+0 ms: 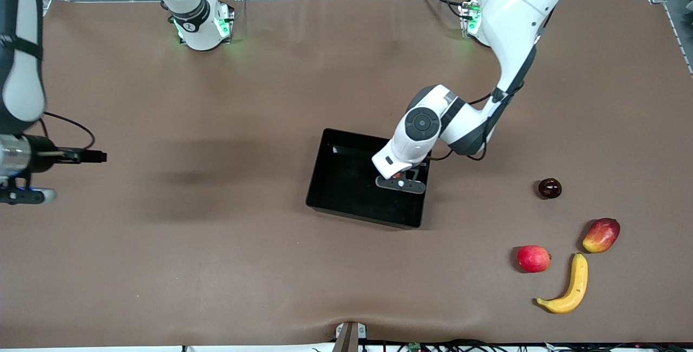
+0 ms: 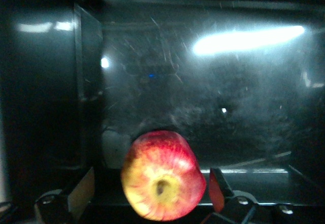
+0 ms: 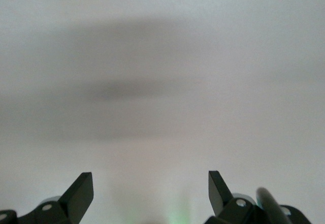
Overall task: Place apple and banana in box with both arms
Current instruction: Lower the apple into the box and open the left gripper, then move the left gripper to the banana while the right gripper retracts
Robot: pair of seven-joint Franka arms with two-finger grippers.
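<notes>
- Brown table (image 1: 216, 243); black box (image 1: 346, 189) mid-table.
- Left gripper (image 2: 152, 196) over box, fingers (image 2: 81, 191) spread wide, apple (image 2: 162, 182) between them, not touching either.
- Right gripper (image 3: 151, 191) moves over bare table at right arm's end, fingers apart, empty.
- Banana (image 1: 568, 287) on table near left arm's end, well apart from box.

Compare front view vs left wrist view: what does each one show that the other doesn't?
Front only: the banana, a pinkish-red fruit, a mango-like fruit and a dark fruit on the table toward the left arm's end; the right tool over bare table.
Left wrist only: the apple between the left tool's open fingers, over the box floor.
Both: the box and the left tool over it.
</notes>
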